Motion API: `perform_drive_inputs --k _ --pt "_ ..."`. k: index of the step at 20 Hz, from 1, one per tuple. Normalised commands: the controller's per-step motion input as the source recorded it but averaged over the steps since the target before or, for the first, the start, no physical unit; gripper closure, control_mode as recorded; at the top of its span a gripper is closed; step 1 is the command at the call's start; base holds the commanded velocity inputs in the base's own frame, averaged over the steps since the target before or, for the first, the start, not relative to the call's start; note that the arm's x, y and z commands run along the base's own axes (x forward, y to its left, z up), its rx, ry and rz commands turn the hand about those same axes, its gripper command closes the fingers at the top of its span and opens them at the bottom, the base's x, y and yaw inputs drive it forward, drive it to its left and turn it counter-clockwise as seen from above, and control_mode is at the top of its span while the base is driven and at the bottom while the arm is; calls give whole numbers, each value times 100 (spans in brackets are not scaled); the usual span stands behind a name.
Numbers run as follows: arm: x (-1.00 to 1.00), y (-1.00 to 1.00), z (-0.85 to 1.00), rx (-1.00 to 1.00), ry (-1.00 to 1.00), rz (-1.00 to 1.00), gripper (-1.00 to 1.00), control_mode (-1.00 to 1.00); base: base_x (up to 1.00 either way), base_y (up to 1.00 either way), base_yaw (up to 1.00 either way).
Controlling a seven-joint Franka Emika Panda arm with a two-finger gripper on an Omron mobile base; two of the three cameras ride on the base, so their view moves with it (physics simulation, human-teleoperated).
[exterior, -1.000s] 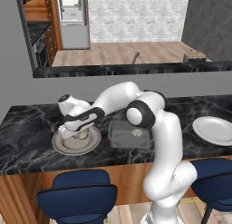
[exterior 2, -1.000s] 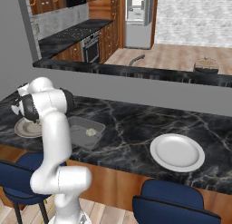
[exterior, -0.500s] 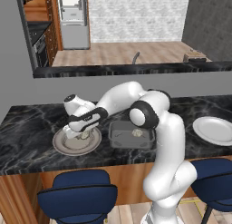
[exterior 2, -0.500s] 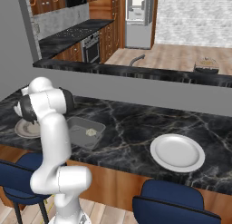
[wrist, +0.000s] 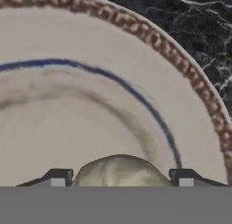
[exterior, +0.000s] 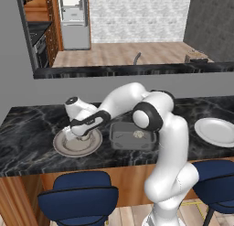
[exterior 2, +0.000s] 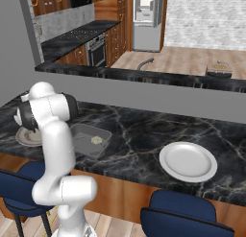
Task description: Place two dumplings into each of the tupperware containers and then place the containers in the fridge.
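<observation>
The hand view looks straight down on a round beige plate [wrist: 113,82] with a brown braided rim and a thin blue ring, and there a pale tan rounded dumpling [wrist: 118,171] sits between the two dark fingertips [wrist: 56,177] of the gripper [wrist: 118,178]. The tips stand on either side of the lump with narrow gaps, so the jaws are apart around it; whether they press it cannot be told.

The left base view shows what the hand view does not: the white arm reaches left across the black marbled counter [exterior: 27,142], its gripper [exterior: 81,134] down over that plate [exterior: 64,147]. Just beside the plate to the right lies a dark grey shallow rectangular tupperware container [exterior: 119,139] holding one dumpling [exterior: 137,134]. A plain white round plate [exterior: 219,131] lies well apart at the right end.

The right base view shows the same container [exterior 2: 79,135] with its single dumpling [exterior 2: 96,140], the white plate [exterior 2: 187,161], and a sliver of the beige plate [exterior 2: 24,137] behind the arm.

The tall silver-grey fridge [exterior: 74,19] stands far back across the kitchen, also seen in the right base view [exterior 2: 148,17].

Counted: two dumplings, one container, two plates, two blue stools [exterior: 75,197].
</observation>
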Motion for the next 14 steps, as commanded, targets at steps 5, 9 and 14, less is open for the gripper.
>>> perform_drive_inputs --k 5,9,14 --pt "-14 1 54 9 -15 -5 100 -100 0 0 0" --pt "-37 -85 100 28 -10 -11 100 -100 0 0 0" --pt "-45 -100 100 27 -4 -19 100 -100 0 0 0"
